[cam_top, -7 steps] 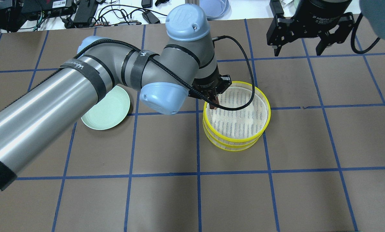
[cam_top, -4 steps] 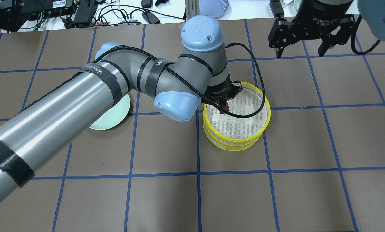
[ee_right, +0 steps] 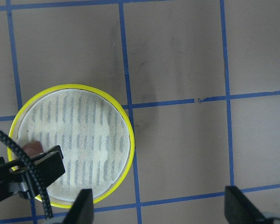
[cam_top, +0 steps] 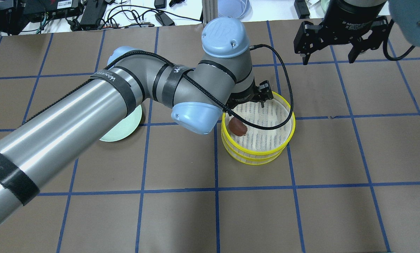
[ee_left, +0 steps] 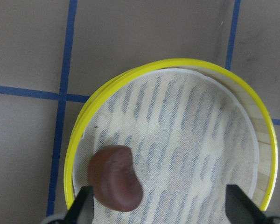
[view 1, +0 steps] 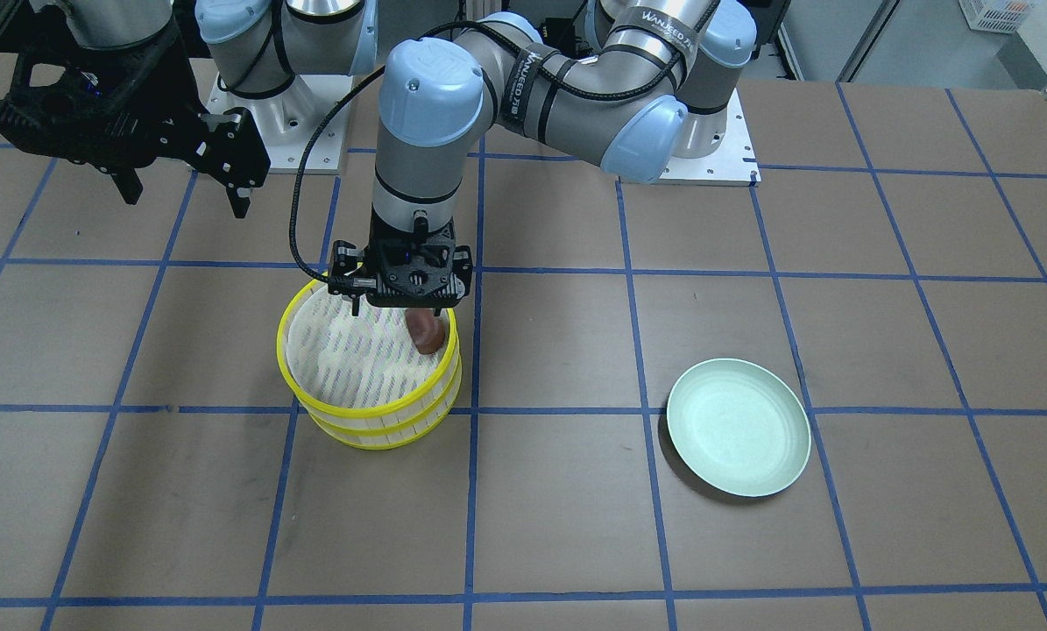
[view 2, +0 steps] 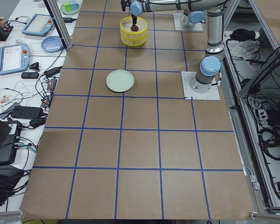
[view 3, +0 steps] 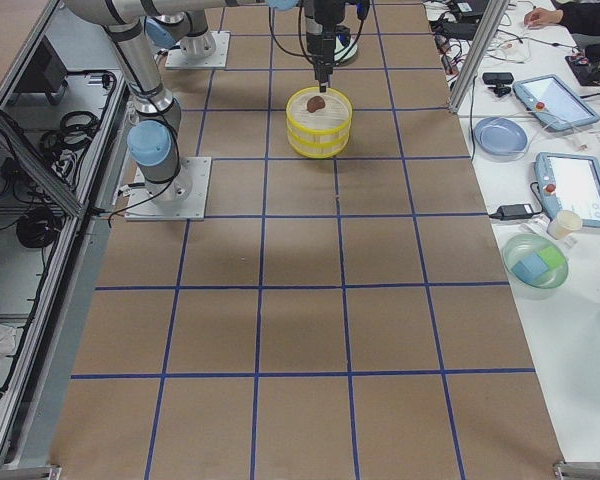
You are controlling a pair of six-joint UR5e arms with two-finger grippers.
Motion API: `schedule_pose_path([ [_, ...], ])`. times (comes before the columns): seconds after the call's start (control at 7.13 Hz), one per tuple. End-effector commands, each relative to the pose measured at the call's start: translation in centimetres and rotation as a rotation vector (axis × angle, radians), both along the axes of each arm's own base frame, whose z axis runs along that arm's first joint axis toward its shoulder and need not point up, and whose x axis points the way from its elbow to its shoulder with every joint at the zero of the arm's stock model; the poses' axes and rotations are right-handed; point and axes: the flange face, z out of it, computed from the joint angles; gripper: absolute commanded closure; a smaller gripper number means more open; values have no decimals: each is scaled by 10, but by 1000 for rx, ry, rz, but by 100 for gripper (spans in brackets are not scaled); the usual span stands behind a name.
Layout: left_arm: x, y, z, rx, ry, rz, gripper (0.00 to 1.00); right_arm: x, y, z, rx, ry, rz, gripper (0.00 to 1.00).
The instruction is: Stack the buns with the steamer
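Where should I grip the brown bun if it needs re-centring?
Take the brown bun across its narrower width, from straight above. It lies flat on the mesh close beside the steamer's yellow rim, so a sideways approach would likely strike the rim.

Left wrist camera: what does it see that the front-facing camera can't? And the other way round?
Only the left wrist view shows the whole brown bun, uncovered, on the mesh floor of the steamer, near its rim. Only the front-facing view shows the pale green plate and the right end effector, open and off to one side. Both show the bun inside the steamer and the blue grid lines.
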Motion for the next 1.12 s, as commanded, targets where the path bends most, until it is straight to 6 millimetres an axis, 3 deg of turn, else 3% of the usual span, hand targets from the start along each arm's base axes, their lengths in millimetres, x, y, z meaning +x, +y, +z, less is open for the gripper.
schedule_pose_path([
  [0.0, 34, -19, 21, -39, -2, -23, 0, 1, 0, 0, 1, 0, 1, 0],
  [0.28, 129, -53, 64, -79, -34, -78, 0, 1, 0, 0, -1, -3, 2, 0],
  [0.42, 181, -63, 85, -69, -56, -98, 0, 1, 0, 0, -2, -5, 2, 0],
  [0.56, 221, -65, 108, -55, -72, -106, 0, 1, 0, 1, -4, -10, -10, 0],
  [0.7, 242, -55, 138, -36, -130, -78, 0, 3, 0, 1, -5, -27, -10, 0],
  [0.98, 250, -27, 186, -23, -168, -72, 0, 3, 0, 1, -7, -30, -10, 0],
])
